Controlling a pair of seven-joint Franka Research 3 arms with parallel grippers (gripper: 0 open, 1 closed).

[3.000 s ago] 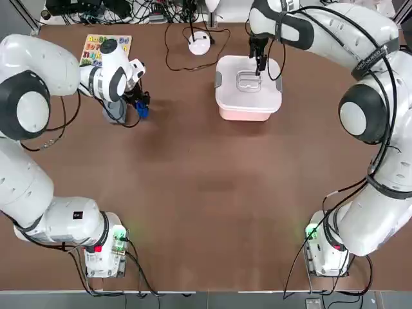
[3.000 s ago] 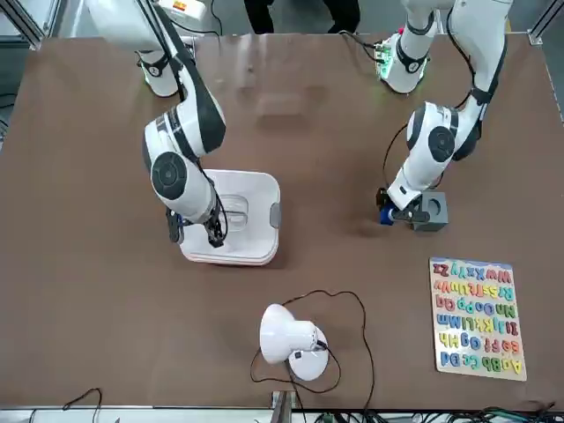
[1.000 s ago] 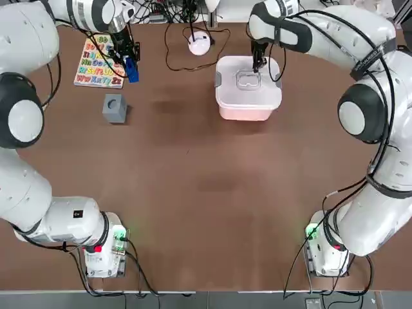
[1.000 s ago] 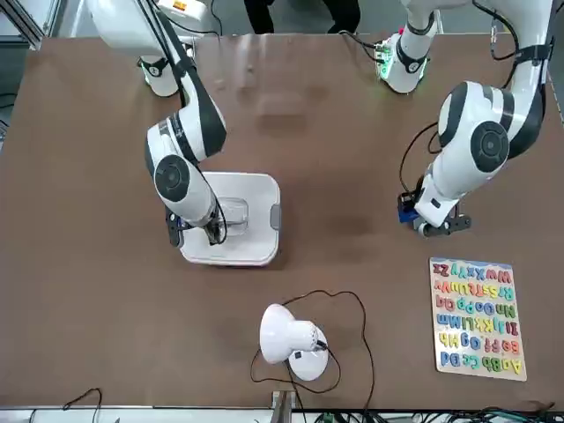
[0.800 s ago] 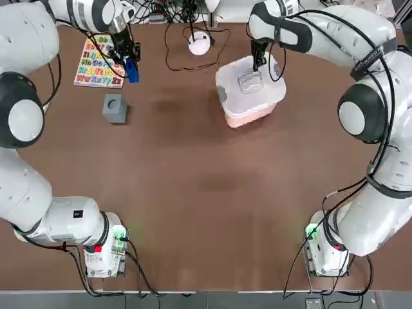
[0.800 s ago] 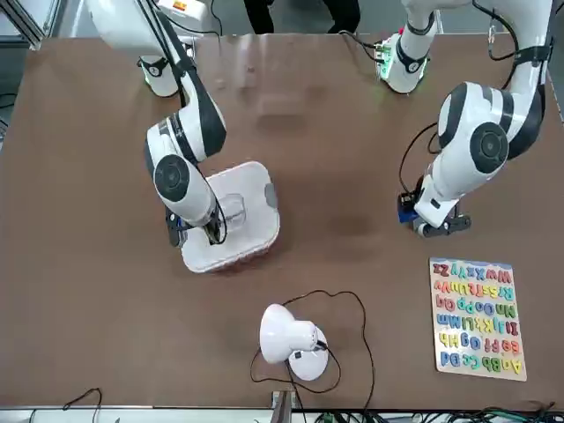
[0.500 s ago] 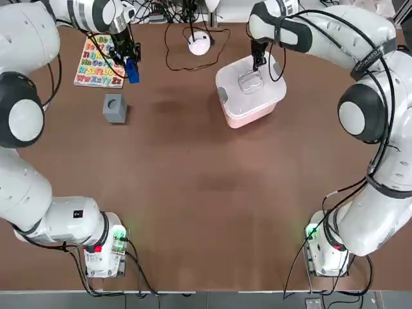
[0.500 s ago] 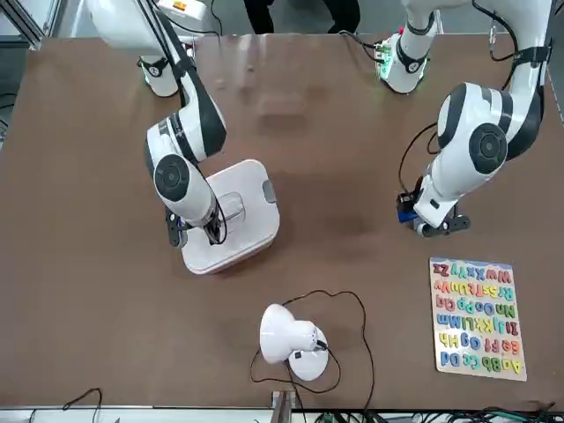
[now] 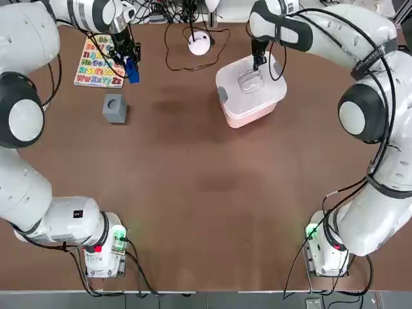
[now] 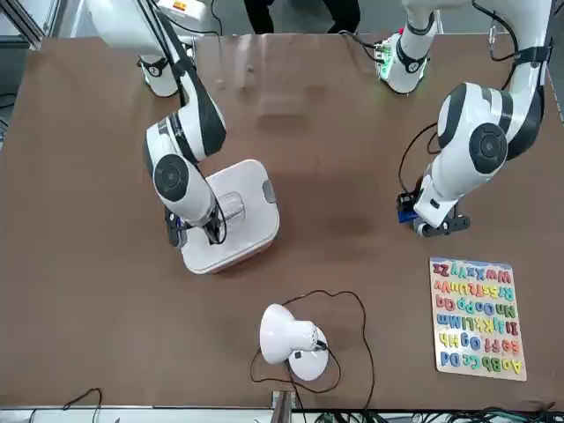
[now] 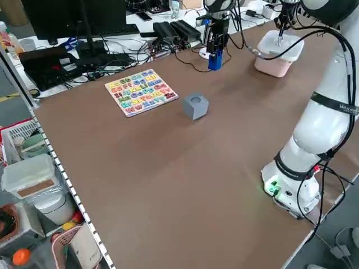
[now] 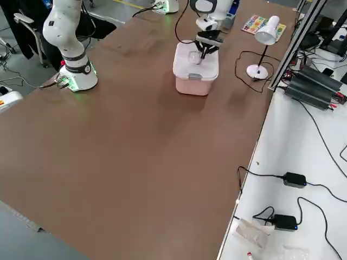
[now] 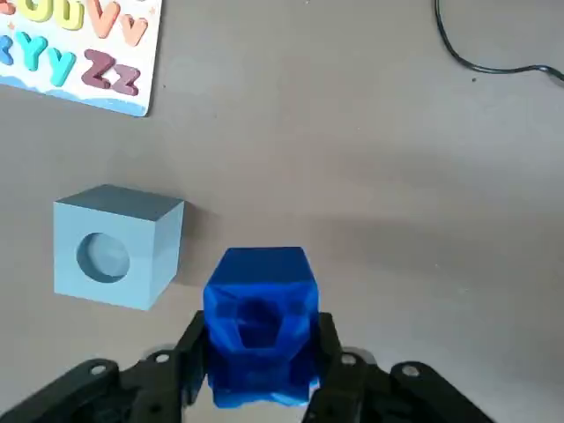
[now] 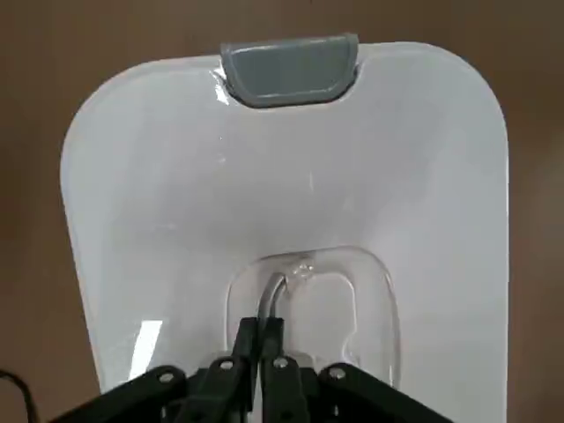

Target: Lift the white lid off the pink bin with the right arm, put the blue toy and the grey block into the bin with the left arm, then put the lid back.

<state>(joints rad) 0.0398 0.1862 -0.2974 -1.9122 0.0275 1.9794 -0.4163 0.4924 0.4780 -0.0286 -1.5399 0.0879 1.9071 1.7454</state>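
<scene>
The blue toy (image 13: 260, 326) is squeezed in the left pincer (image 9: 131, 64), held up near the letter puzzle (image 9: 98, 59). The grey block (image 9: 114, 107) is left on the worktop (image 9: 206, 193). The right wrist view shows the right pincer (image 14: 262, 339) pinched tight on the white lid's (image 9: 250, 82) handle. The pink bin (image 9: 248, 116) is seen turned crooked.
</scene>
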